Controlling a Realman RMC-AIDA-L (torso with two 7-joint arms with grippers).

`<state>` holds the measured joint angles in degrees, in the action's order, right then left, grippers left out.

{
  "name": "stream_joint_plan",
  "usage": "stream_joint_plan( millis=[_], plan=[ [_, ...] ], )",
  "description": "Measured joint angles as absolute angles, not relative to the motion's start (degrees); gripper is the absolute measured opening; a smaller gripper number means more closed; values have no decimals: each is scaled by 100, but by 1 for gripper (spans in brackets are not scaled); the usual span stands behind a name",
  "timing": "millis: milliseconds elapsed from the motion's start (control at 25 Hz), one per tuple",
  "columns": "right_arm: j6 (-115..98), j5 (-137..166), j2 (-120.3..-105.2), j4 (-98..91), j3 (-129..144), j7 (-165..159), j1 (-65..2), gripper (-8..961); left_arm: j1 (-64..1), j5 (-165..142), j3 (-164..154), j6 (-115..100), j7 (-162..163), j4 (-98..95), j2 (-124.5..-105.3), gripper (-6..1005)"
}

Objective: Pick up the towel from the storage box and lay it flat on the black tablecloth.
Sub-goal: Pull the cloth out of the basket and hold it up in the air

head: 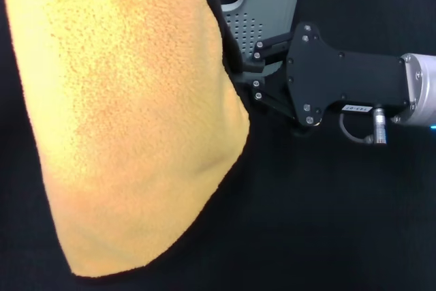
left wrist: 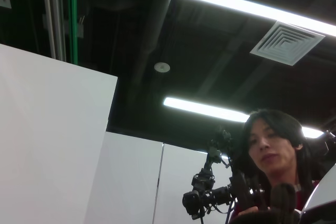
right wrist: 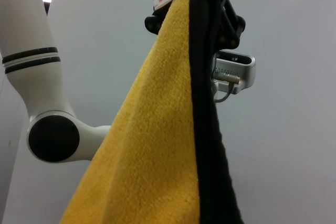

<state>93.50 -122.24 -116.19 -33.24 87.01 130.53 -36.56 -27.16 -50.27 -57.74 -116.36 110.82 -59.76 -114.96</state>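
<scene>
Head view: towel (head: 136,120), orange side showing, hangs over black tablecloth (head: 327,223); left gripper (right wrist: 220,24) pinches its top; right gripper (head: 255,73), fingers spread, beside storage box (head: 262,11).

The right gripper (head: 246,73) had a flat matte black body dotted with small silver screws, and black linkage bars at its front. Behind it sat a silver metal wrist cuff (head: 421,86) with a white label, a knurled plug and a looping grey cable (head: 354,134). The arm (right wrist: 39,72) was glossy white, banded with two black stripes, with a round black joint cap (right wrist: 53,138).
</scene>
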Motion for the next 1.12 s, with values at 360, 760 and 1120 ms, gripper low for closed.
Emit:
stream_joint_plan(
  millis=[360, 760, 1120],
  plan=[
    [9345, -12242, -11619, -3330, 8701, 13067, -3737, 117, -2715, -5068, -5774, -11636, 11075, -5969, -11504, 30],
    [9386, -12262, -11618, -3401, 8867, 13072, -3783, 118, -2711, -5070, -5756, -11636, 11074, -5792, -11505, 31],
    [9453, -12463, -11618, -3424, 8890, 13101, -3643, 0, -2643, -5077, -5742, -11637, 11064, -5581, -11506, 31]
  ],
)
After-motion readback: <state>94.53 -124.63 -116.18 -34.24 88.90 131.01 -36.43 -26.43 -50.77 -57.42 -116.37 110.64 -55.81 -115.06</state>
